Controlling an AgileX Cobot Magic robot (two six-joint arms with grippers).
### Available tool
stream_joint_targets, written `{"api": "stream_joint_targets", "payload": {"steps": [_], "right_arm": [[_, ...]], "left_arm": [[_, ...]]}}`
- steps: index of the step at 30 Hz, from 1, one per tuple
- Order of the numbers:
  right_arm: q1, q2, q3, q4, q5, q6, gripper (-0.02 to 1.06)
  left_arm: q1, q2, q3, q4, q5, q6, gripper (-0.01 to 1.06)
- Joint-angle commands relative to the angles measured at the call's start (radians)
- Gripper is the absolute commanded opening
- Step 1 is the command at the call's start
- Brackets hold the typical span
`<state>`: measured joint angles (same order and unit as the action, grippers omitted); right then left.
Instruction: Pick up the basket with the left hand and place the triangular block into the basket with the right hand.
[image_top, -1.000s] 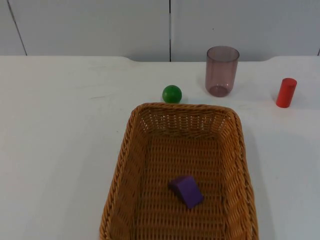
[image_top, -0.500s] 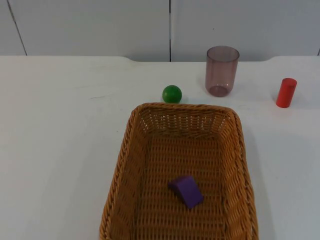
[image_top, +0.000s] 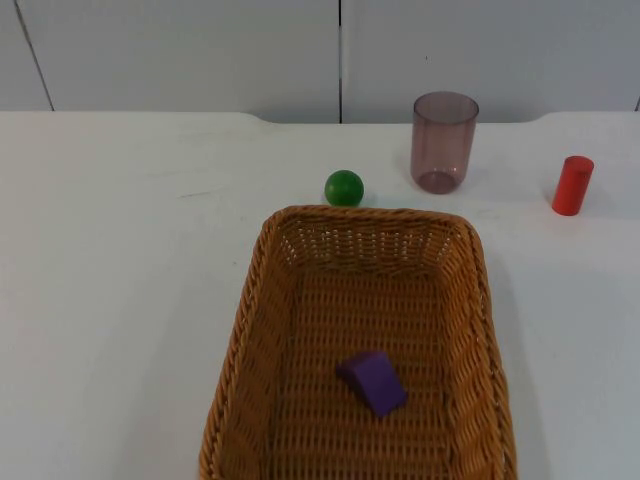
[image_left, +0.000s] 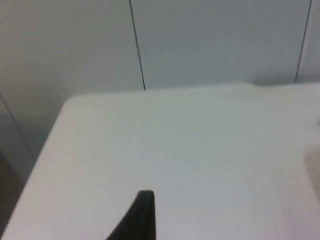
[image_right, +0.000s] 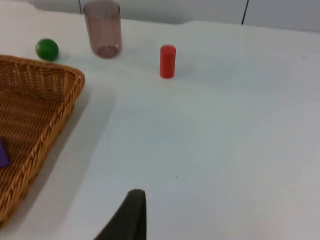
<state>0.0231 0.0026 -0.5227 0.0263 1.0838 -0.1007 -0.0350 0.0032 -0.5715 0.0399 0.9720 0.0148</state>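
On the white table (image_top: 120, 300), near its front edge in the top view, the wicker basket (image_top: 262, 300) sits flat with the purple triangular block (image_top: 372, 381) lying on its woven floor, toward the near end and clear of the side walls. Just beyond the basket's far rim rests a green ball (image_top: 344, 188) — close to the rim but apart from it. Further back and to the right stands an upright, tinted, see-through cup (image_top: 444, 141), and well off to the right a red cylinder (image_top: 573, 185) stands upright by itself. The grey partition wall (image_top: 200, 50) closes off the table's far edge.

The right wrist view looks across bare table toward the basket's corner, with a sliver of the purple block inside; the ball, the cup and the red cylinder stand beyond. One black fingertip of the right gripper (image_right: 131, 215) hangs above bare table beside the basket — how far it is open cannot be told, and nothing is seen in its grasp. The left gripper (image_left: 140, 215) likewise shows a single dark fingertip over bare table facing the wall; its opening cannot be judged either.
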Motion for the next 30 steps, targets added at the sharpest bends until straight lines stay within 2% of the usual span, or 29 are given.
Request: {"api": "stream_joint_targets", "payload": {"steps": [1, 7, 12, 30], "right_arm": [[0.0, -0.003, 0.007, 0.0, -0.004, 0.003, 1.04], [0.0, -0.003, 0.007, 0.0, -0.004, 0.003, 1.04], [0.0, -0.003, 0.007, 0.0, -0.004, 0.003, 1.04], [0.0, -0.003, 0.007, 0.0, -0.004, 0.003, 1.04]], "left_arm": [[0.004, -0.003, 0.021, -0.011, 0.017, -0.015, 1.05], [0.004, -0.003, 0.048, -0.006, 0.024, -0.015, 1.05], [0.004, -0.003, 0.05, -0.003, 0.1, -0.038, 1.05], [0.004, -0.003, 0.078, 0.012, 0.103, -0.038, 1.05]]}}
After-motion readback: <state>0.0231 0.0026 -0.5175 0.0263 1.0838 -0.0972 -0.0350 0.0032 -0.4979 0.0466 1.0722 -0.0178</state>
